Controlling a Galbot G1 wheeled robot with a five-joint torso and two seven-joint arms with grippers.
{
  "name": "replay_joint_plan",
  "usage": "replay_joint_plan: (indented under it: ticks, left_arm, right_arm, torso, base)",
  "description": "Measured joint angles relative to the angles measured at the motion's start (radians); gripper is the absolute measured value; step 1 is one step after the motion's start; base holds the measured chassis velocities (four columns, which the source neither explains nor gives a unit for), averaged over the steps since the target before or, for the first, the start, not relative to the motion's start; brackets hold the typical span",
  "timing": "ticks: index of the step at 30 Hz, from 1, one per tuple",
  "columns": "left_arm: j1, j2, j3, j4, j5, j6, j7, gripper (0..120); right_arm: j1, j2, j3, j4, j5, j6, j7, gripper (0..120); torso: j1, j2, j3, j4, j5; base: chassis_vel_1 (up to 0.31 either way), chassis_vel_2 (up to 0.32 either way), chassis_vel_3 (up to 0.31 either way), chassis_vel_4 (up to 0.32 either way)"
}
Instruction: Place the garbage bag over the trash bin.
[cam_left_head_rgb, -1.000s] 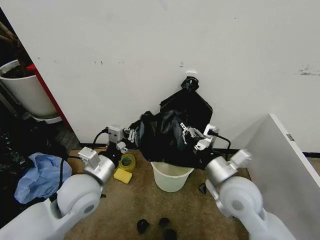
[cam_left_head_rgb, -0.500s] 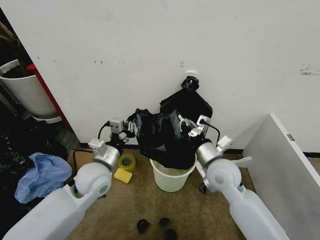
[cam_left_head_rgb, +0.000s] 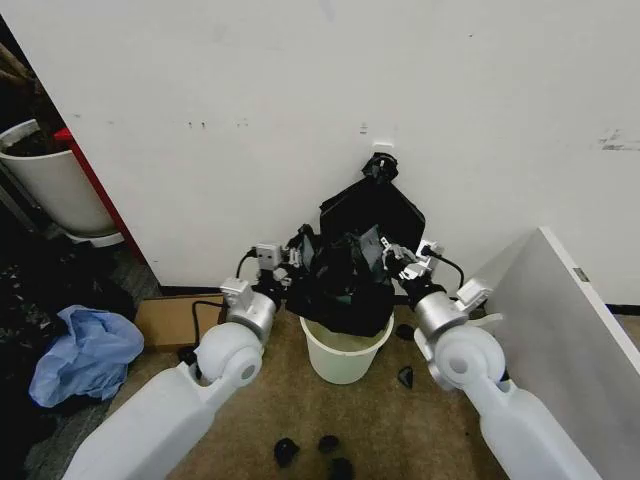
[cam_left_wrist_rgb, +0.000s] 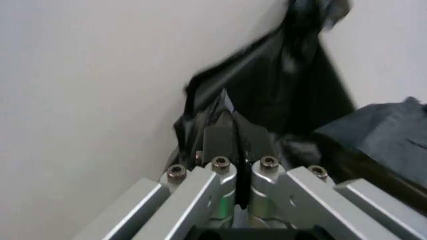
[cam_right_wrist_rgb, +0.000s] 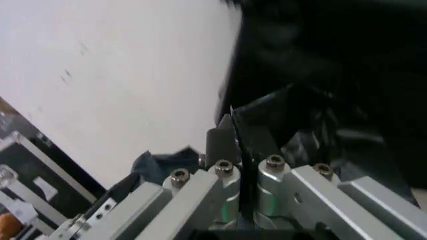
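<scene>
**Inspector A:** Head view first. Where did the task's things stand?

**Inspector B:** The trash bin (cam_left_head_rgb: 343, 352) stood upright on the brown floor, close to the white wall (cam_left_head_rgb: 250, 110). The garbage bag (cam_left_head_rgb: 345, 285) hung bunched directly above the bin, its lower folds reaching the bin's rim. The left gripper (cam_left_head_rgb: 296, 252) held the bag's edge on the bin's left side; the right gripper (cam_left_head_rgb: 395, 258) held it on the right side. Behind the bin a flat black bundle of bags (cam_left_head_rgb: 375, 207) hung against the wall. Black scraps (cam_left_head_rgb: 286, 451) lay on the floor in front of the bin.

**Inspector A:** Left wrist view?

**Inspector B:** The left gripper (cam_left_wrist_rgb: 233, 131) had its fingers pressed together, a thin fold of the garbage bag (cam_left_wrist_rgb: 200, 107) pinched between them, beside the wall (cam_left_wrist_rgb: 80, 100).

**Inspector A:** Right wrist view?

**Inspector B:** Likewise. The right gripper (cam_right_wrist_rgb: 235, 131) was clamped narrow on the black film of the garbage bag (cam_right_wrist_rgb: 313, 120), with the wall (cam_right_wrist_rgb: 120, 60) alongside it.
</scene>
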Motion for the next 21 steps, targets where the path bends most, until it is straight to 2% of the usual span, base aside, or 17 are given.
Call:
replay_joint_plan:
  ticks: [11,21]
  left_arm:
    - [0.117,-0.029,-0.017,0.076,0.044,-0.023,-0.008,0]
    - [0.142,-0.059,-0.025,0.116,0.051,-0.017,-0.03,0]
  right_arm:
    - [-0.12,0.064,-0.017,-0.132,-0.158,0.047,0.007,0]
    - [-0.183,0.06,0.004,-0.105,-0.2,0.026,0.083,0]
  torso:
    - [0.0,0.0,0.0,0.0002,-0.0001]
    - [0.0,0.0,0.0,0.0,-0.0003]
  base:
    - [0.0,0.0,0.0,0.0]
    - [0.0,0.0,0.0,0.0]
